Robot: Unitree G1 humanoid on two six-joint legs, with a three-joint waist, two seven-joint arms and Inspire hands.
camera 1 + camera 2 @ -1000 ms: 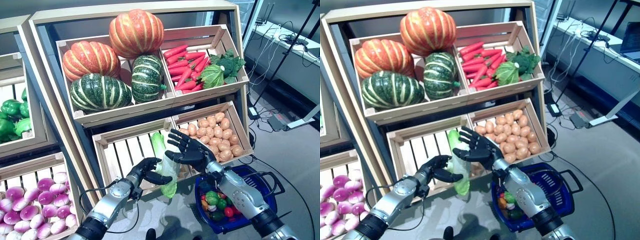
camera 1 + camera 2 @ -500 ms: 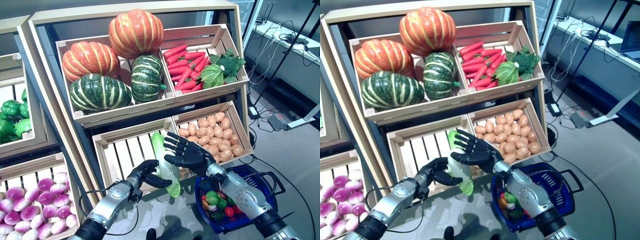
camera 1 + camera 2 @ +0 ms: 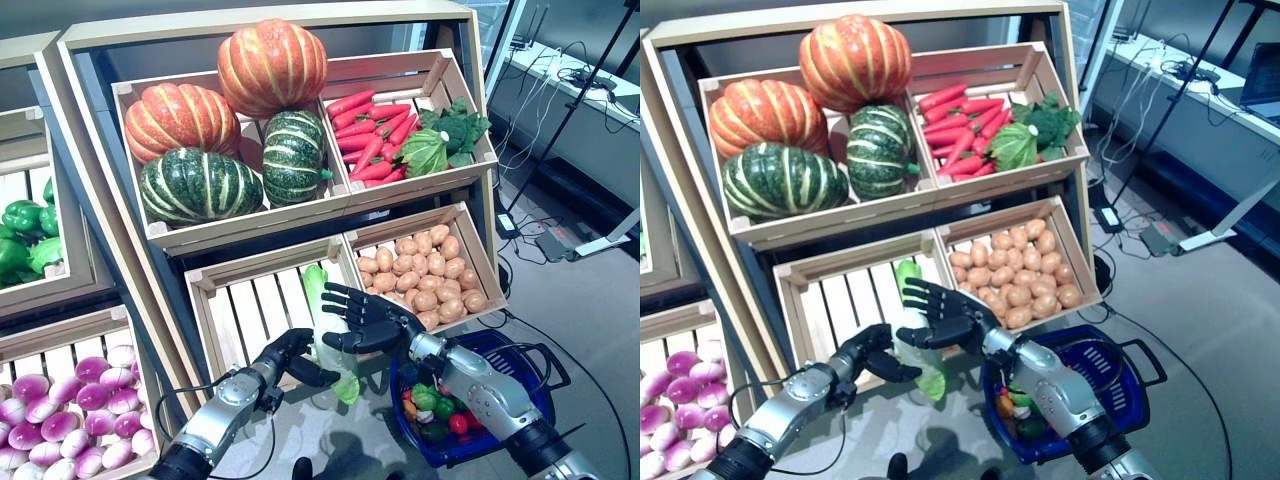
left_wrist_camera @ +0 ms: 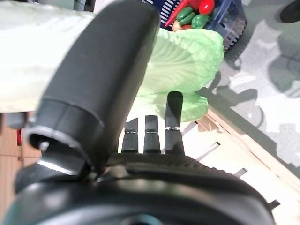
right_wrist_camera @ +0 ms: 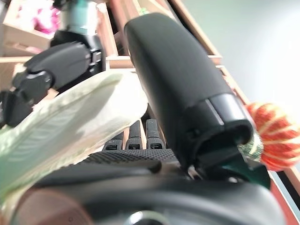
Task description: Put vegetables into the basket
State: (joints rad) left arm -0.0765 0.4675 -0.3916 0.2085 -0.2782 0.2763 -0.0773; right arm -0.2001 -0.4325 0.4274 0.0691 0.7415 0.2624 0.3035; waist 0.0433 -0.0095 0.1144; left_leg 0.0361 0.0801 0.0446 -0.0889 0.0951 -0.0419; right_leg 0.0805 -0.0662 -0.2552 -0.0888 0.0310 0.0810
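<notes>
A pale green cabbage (image 3: 330,355) hangs in front of the empty slatted crate (image 3: 250,305), its leafy end pointing down. My left hand (image 3: 288,356) is shut on its lower part, thumb over it and fingers beneath in the left wrist view (image 4: 93,89). My right hand (image 3: 368,320) lies against the cabbage's right side with its fingers spread straight; in the right wrist view the cabbage (image 5: 70,126) sits to the left of its thumb. The blue basket (image 3: 1110,358) stands on the floor at lower right under my right forearm, with several small vegetables (image 3: 432,405) in it.
The wooden stand holds pumpkins (image 3: 225,120), carrots (image 3: 370,130) with leafy greens (image 3: 440,140), and potatoes (image 3: 430,275). Green peppers (image 3: 22,235) and purple turnips (image 3: 60,410) fill crates on the left. A desk with cables (image 3: 570,90) stands at the back right.
The cabbage stayed about as it was and both hands sank a little. My right hand slid down along the cabbage's side, with its fingers still spread.
</notes>
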